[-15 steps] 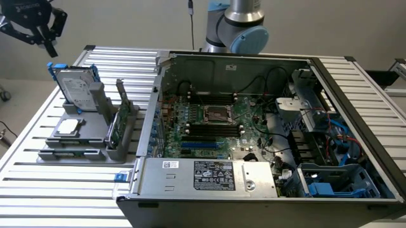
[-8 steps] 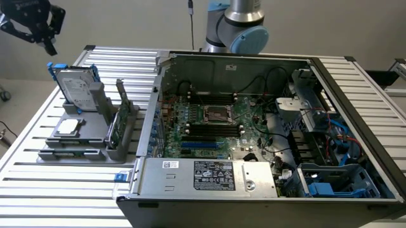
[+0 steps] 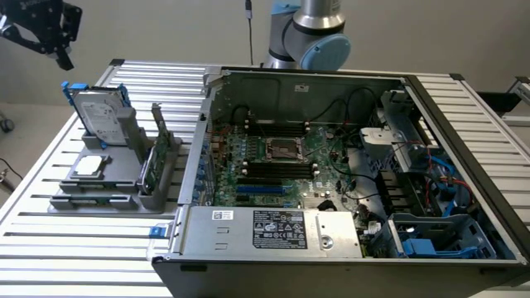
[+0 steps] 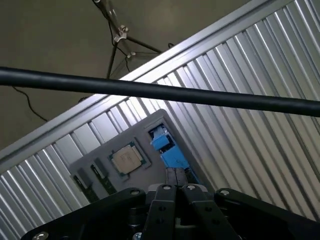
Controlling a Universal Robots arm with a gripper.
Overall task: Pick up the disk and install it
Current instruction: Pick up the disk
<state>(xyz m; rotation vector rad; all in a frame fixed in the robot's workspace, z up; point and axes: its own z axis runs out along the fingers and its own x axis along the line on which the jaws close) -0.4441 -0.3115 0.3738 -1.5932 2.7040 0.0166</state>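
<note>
In the exterior view, the black two-fingered gripper (image 3: 62,61) is hanging in the air over the far corner of the ribbed aluminium table (image 3: 74,248), on the exterior view's left, and it is carrying nothing. The disk (image 3: 98,117), a flat rectangular silver hard drive with a white printed label in a blue plastic carrier, is standing upright on its edge in the grey plastic parts holder (image 3: 91,202), below the gripper and well apart from it. On the same holder a small square silver chip (image 3: 89,166) is lying flat nearer the camera. A thin green circuit card (image 3: 157,155) is standing on edge on the side towards the open black computer case (image 3: 348,273). The case is lying on the table to the exterior view's right of the holder, baring its green motherboard (image 3: 277,164) and a silver power supply box (image 3: 273,231). The grey and blue robot arm (image 3: 311,34) is rising behind the case.

In the wrist view, the gripper (image 4: 176,190) is looking down on the parts holder (image 4: 135,132), its fingers pressing together with nothing between them. The disk (image 4: 165,145) is showing end-on as a blue carrier edge, with the chip (image 4: 127,160) just beside it. A thick black cable (image 4: 150,92) is crossing in front of the table (image 4: 260,65), and a thin metal tripod (image 4: 117,35) is standing on the floor beyond it.
</note>
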